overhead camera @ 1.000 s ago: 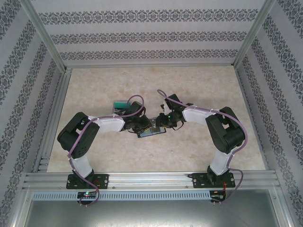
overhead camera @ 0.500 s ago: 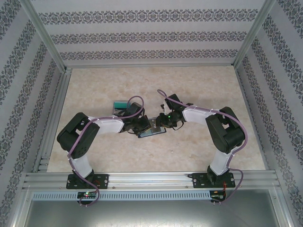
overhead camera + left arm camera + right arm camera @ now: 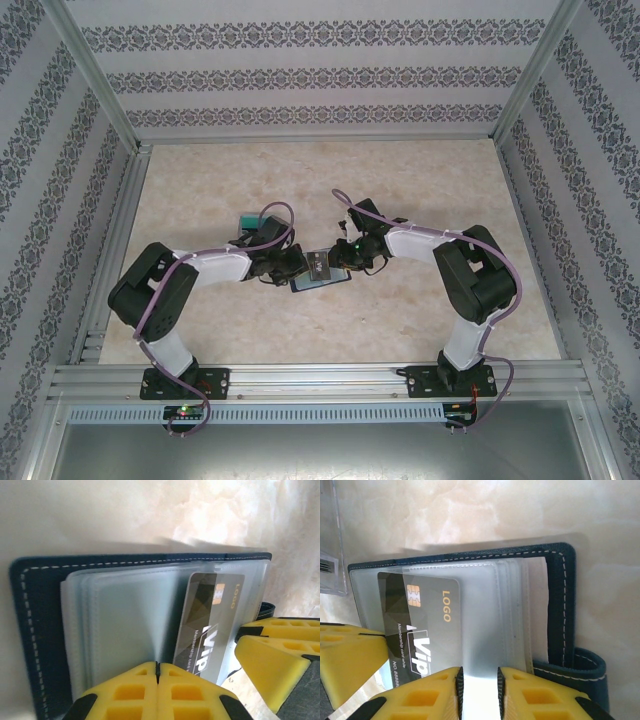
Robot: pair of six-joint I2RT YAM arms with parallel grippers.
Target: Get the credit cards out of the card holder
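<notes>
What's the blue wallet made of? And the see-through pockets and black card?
Wallet cover: probably navy leather or fake leather, matte, white stitching. Black card: glossy plastic, likely, with gold chip. Pockets: thin clear plastic, slightly frosted; the card shows through.

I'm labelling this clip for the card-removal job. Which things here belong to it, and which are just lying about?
Belongs to the job:
card holder, lying open
black card, sticking partly out of a clear sleeve

Just lying about:
clear plastic box with a barcode label
</notes>
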